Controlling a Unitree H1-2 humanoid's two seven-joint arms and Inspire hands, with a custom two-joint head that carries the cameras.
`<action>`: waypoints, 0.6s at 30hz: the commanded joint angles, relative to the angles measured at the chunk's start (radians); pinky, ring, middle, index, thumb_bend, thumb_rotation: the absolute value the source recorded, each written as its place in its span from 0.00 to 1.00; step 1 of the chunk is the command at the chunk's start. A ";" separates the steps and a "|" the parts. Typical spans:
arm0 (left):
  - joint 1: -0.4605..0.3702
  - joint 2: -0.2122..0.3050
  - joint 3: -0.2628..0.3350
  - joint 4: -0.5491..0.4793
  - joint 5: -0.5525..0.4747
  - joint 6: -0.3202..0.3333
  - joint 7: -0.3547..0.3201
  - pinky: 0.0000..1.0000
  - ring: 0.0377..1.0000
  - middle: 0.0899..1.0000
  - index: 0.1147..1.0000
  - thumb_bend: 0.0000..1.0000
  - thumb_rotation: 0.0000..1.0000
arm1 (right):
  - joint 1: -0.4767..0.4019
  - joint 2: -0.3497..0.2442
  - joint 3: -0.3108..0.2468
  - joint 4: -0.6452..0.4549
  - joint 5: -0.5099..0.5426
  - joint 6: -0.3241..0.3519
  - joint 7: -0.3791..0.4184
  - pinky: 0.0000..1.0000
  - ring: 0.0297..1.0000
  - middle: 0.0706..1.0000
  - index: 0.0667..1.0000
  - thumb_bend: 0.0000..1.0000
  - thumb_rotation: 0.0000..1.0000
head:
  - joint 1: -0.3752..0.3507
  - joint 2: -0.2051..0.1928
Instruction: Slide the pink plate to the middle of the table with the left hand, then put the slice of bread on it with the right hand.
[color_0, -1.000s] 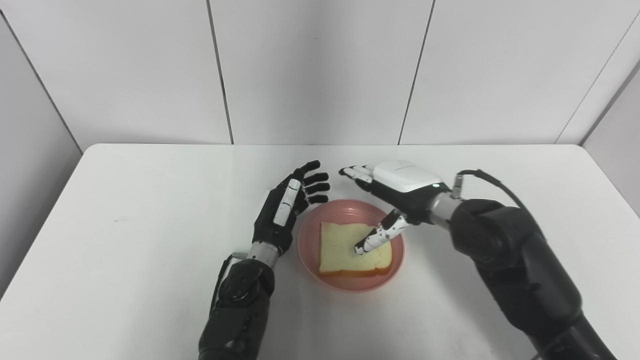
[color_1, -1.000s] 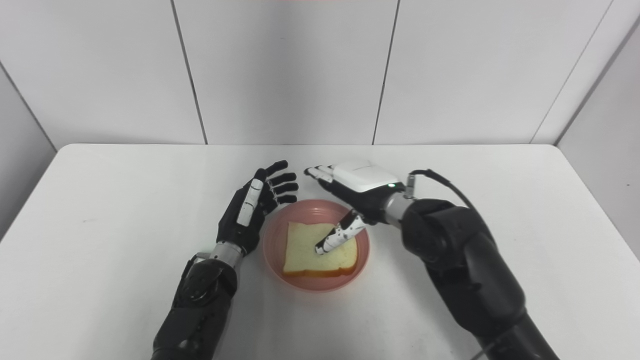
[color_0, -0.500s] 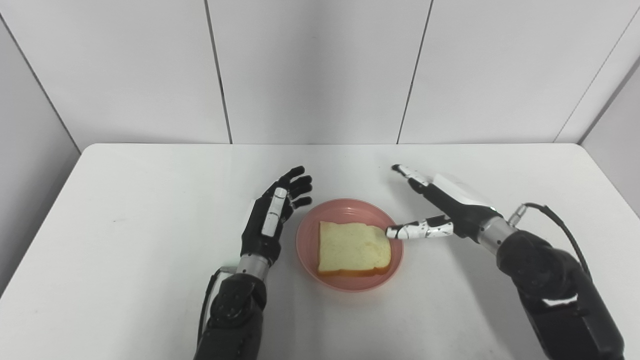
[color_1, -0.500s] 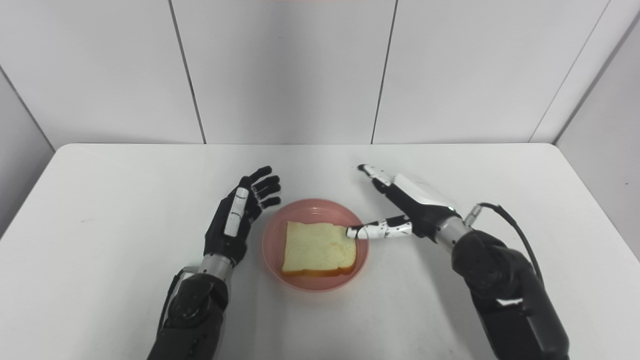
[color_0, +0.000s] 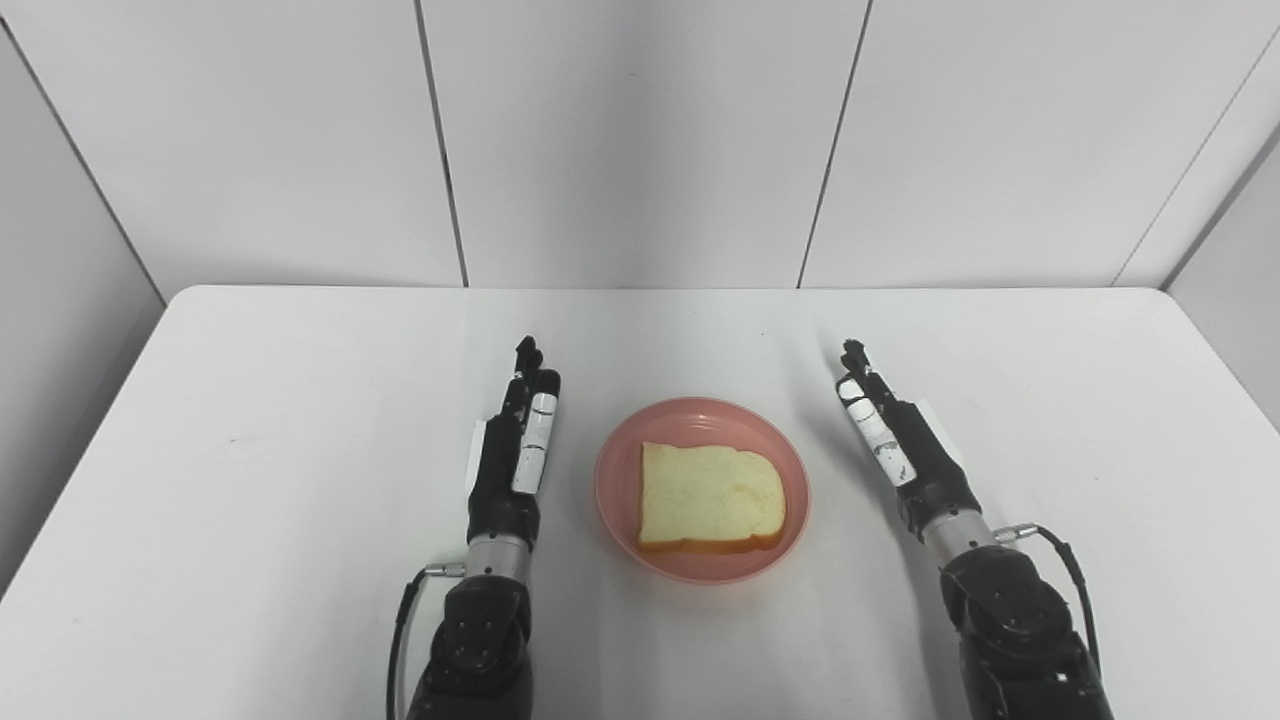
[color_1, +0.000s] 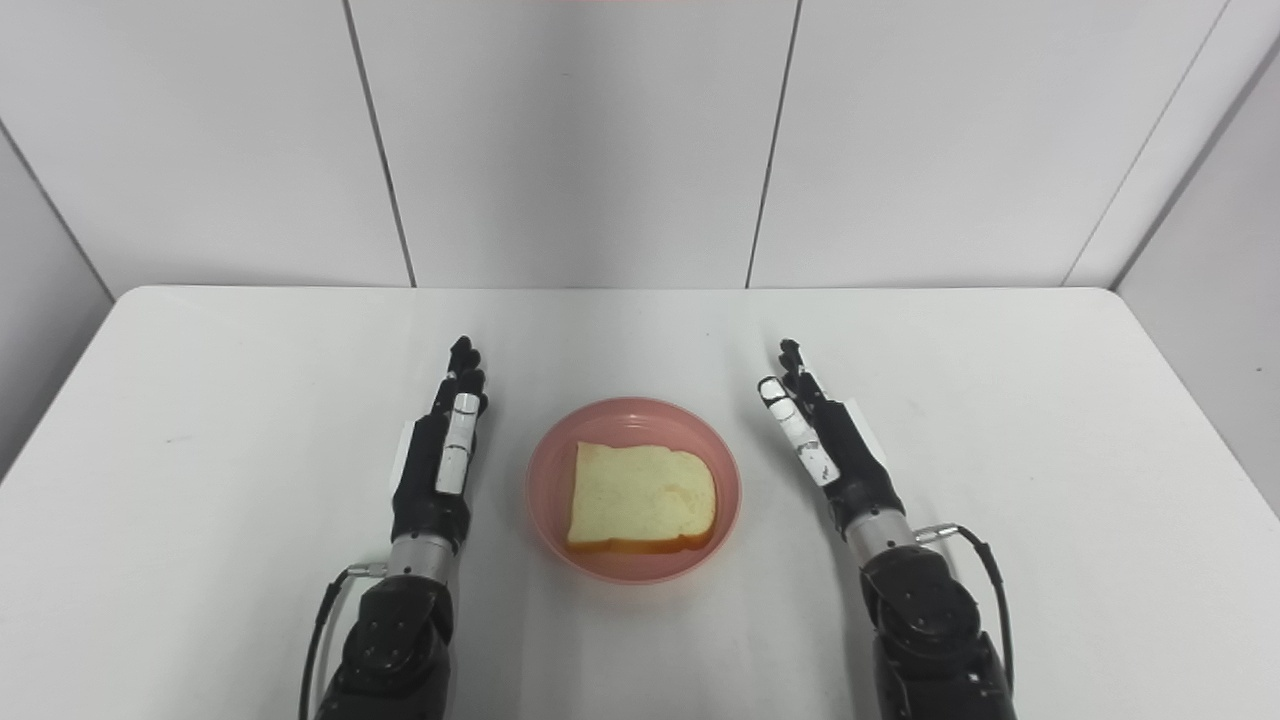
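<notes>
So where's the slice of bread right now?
The slice of bread lies flat on the pink plate near the middle of the table, between the left hand and the right hand, touching neither.

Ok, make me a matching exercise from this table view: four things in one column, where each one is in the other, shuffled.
Things:
1. slice of bread
2. pink plate
3. left hand
4. right hand

Places:
A. open, right of the plate
B. middle of the table
C. lying on the plate
D. open, left of the plate

Pairs: 1-C, 2-B, 3-D, 4-A
</notes>
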 joint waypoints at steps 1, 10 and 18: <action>0.006 0.017 -0.005 -0.022 0.033 0.034 0.027 1.00 1.00 1.00 0.97 0.73 0.95 | -0.021 -0.007 -0.003 0.000 0.041 -0.055 -0.013 1.00 1.00 1.00 1.00 1.00 1.00 | 0.001 -0.001; -0.004 0.031 -0.006 -0.048 -0.013 0.105 -0.022 1.00 1.00 1.00 0.96 0.82 0.98 | -0.008 0.028 0.002 0.026 0.113 -0.083 -0.058 1.00 1.00 1.00 1.00 1.00 1.00 | -0.005 0.002; 0.003 0.031 -0.006 -0.056 -0.056 0.098 -0.039 1.00 1.00 0.98 0.94 0.80 0.99 | -0.008 0.057 -0.001 0.039 0.150 -0.121 -0.106 1.00 1.00 1.00 1.00 1.00 1.00 | -0.008 0.003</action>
